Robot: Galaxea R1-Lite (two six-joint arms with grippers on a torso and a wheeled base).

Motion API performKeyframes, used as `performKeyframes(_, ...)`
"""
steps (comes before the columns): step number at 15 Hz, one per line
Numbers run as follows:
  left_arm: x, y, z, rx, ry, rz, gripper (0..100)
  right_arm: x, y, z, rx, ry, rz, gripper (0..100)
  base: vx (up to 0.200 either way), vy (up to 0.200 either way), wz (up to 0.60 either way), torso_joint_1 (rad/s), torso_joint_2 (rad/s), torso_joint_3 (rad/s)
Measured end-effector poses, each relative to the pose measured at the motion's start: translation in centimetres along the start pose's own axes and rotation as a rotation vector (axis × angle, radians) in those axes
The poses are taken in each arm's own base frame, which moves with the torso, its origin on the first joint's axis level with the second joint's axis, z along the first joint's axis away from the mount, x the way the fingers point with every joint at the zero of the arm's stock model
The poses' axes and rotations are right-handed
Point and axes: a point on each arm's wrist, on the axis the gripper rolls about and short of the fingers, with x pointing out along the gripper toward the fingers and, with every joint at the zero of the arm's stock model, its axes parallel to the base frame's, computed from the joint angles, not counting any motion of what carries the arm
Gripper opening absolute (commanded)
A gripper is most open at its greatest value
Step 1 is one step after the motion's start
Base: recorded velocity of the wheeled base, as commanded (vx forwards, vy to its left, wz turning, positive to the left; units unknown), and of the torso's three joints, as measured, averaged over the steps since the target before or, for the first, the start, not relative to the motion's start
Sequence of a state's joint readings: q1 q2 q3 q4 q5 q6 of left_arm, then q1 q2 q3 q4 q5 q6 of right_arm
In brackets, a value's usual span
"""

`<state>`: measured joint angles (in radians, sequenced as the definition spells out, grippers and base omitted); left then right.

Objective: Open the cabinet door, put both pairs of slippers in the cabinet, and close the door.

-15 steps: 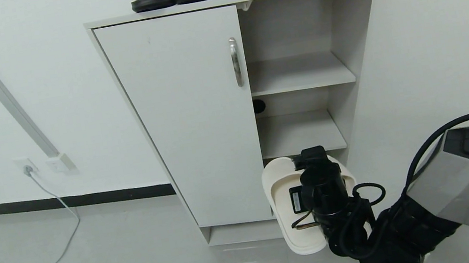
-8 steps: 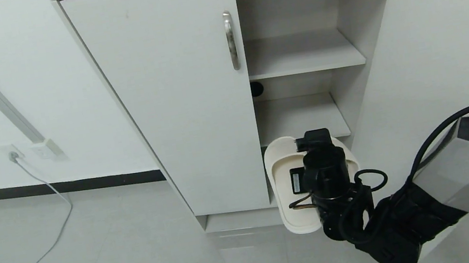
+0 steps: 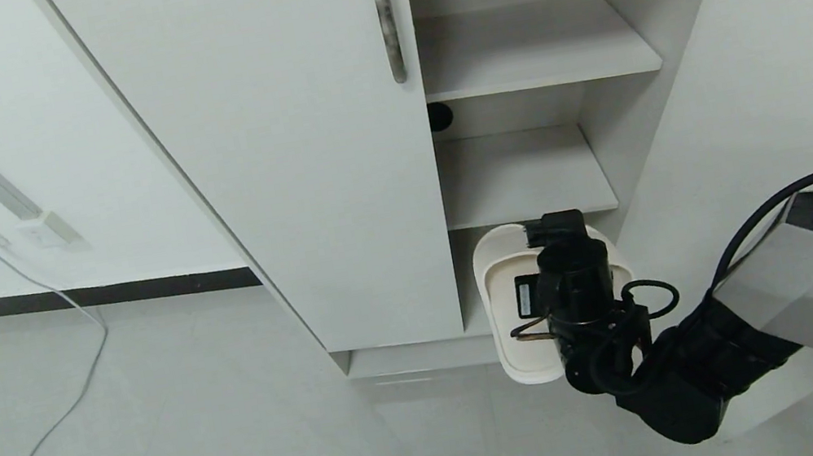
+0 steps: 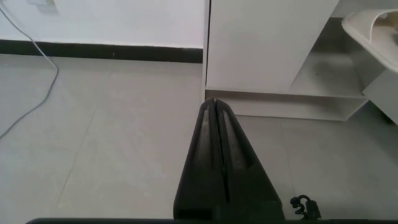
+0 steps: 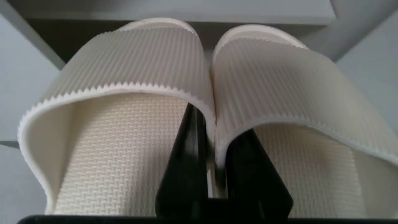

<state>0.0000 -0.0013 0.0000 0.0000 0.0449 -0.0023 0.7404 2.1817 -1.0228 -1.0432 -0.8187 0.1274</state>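
Pinching 2 cream slippers (image 5: 124, 87) by their inner sides, the right gripper (image 5: 213, 149) holds them before the cabinet's (image 3: 522, 176) lowest compartment; the left gripper (image 4: 216, 109) is closed, empty.

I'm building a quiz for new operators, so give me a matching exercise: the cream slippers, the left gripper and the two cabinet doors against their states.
Things:
1 cream slippers
2 left gripper
3 left door
4 right door

States:
a swung open
b shut, above the floor
c closed
d held by the right gripper at the lowest compartment

Pairs: 1-d; 2-b; 3-c; 4-a
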Motion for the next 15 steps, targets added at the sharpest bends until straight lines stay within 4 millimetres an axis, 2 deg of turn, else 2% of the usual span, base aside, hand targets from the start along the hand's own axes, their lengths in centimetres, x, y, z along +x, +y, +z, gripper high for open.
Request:
performKeyframes(5, 0.0, 0.0, 0.0, -0.001, 0.0, 0.002, 0, -0.3, 0.1, 1.9, 0.056, -0.114, 0.012, 0, 0.0, 0.0, 0.0, 0.001, 0.0, -0.175)
performKeyframes(10, 0.0, 0.0, 0.0, -0.001, 0.0, 0.002, 0, -0.9, -0.3, 3.7, 0.06, -0.183, 0.033, 0, 0.0, 0.0, 0.0, 0.001, 0.0, -0.01)
performKeyframes(15, 0.0, 0.0, 0.0, -0.002, 0.0, 0.003, 0, -1.3, -0.7, 4.0, 0.048, -0.191, 0.046, 0, 0.0, 0.0, 0.0, 0.0, 0.0, 0.0)
